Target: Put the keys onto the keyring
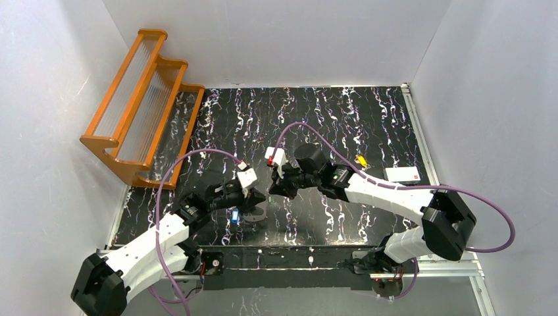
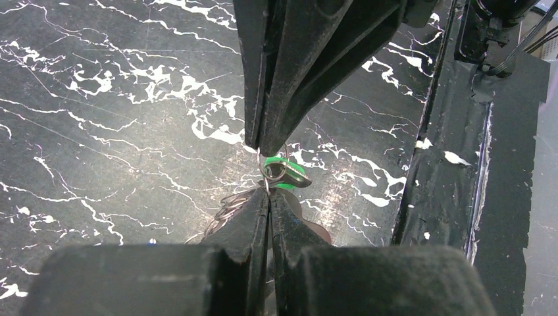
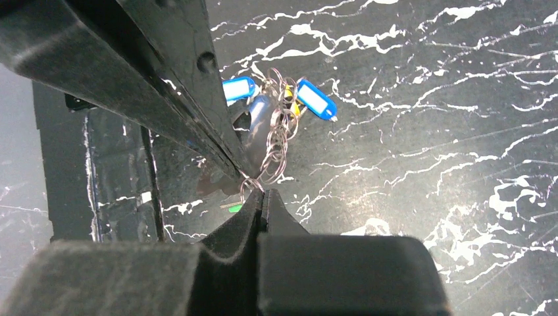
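Both grippers meet tip to tip just above the table's near middle. My left gripper is shut on the keyring's thin metal ring, and the green key hangs on that ring. My right gripper is shut on the same small ring from the opposite side. Under them hang a chain of wire rings, two blue tags and a grey fob. In the top view the left gripper and the right gripper nearly touch. A yellow-orange key lies alone at the right.
An orange wooden rack stands at the back left. A small white box lies at the right edge. The black taped front rail runs close beside the grippers. White walls enclose the marbled black table.
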Robot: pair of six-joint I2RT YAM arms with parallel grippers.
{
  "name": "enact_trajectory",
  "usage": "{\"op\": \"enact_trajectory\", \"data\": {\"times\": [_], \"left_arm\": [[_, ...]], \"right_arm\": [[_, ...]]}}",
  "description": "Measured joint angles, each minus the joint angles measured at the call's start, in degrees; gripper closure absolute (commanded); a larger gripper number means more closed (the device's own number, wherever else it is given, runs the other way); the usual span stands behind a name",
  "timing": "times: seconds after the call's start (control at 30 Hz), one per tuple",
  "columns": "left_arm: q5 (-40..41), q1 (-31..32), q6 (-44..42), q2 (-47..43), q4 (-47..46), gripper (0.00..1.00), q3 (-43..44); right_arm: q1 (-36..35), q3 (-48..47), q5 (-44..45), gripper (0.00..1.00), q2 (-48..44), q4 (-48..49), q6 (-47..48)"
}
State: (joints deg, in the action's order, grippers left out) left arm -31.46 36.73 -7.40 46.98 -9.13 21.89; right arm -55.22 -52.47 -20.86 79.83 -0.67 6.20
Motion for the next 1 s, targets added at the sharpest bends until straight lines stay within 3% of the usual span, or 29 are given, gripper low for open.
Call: {"op": "enact_trajectory", "data": {"times": [0.53, 0.63, 0.7, 0.83, 1.0], "left_arm": [[0.4, 0.0, 1.0, -0.5, -0.7, 1.0, 0.0], [0.4, 0.0, 1.0, -0.5, -0.8, 1.0, 0.0], [0.4, 0.0, 1.0, -0.9, -0.8, 1.0, 0.0], [0.3, 0.0, 0.8, -2.7, -0.9, 1.0, 0.0], [0.3, 0.0, 0.1, -4.6, -1.2, 1.0, 0.0]], "right_arm": [[-1.5, 2.7, 4.6, 0.99, -1.2, 0.5, 0.1], [-1.5, 2.7, 4.7, 0.61, -1.2, 0.5, 0.1], [-1.5, 2.7, 4.9, 0.44, -1.2, 0.6, -0.2], [-1.5, 4.9, 4.9, 0.33, -2.9, 2.7, 0.0], [-1.5, 7.7, 5.4, 0.31, -6.6, 6.2, -0.5]]}}
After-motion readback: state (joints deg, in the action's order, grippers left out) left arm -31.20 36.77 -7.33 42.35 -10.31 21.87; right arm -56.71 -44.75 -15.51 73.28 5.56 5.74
